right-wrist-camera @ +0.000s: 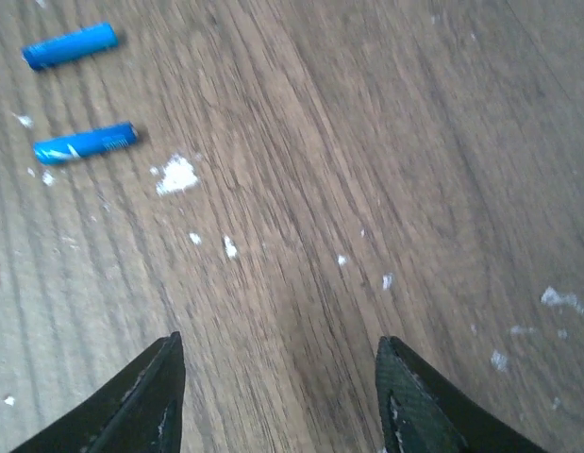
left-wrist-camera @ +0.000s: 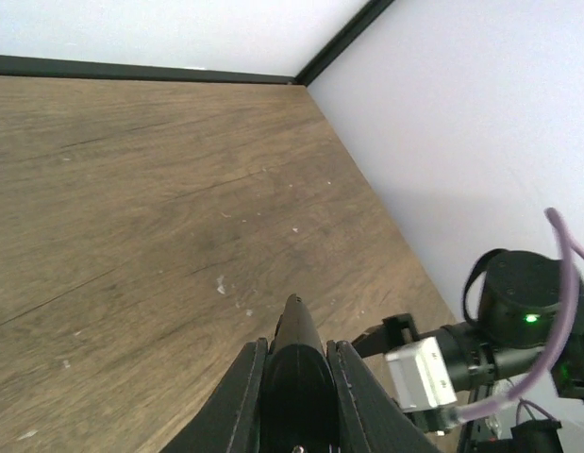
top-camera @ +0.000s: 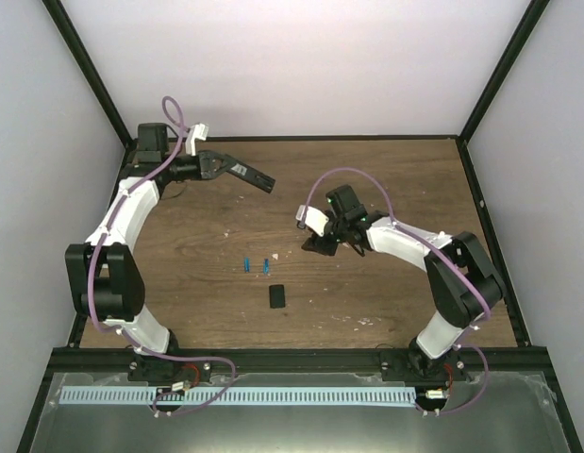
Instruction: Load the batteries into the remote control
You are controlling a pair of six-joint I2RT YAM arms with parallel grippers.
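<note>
The right pincer (right-wrist-camera: 280, 347) was empty, with jaws apart, poised close above the worktop (right-wrist-camera: 395, 170). Both batteries (right-wrist-camera: 84, 143) lay loose on the worktop just beyond it, side by side. The left pincer (left-wrist-camera: 296, 351) was clamped on the remote control (top-camera: 257, 177), raised over the far side. The cover piece (top-camera: 277, 296) lay detached. Assessment: no battery loaded; pick-up and both insertions were outstanding.

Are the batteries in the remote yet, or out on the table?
Out. Both batteries lie loose on the table, well apart from the remote, which is held in the left claw.
</note>
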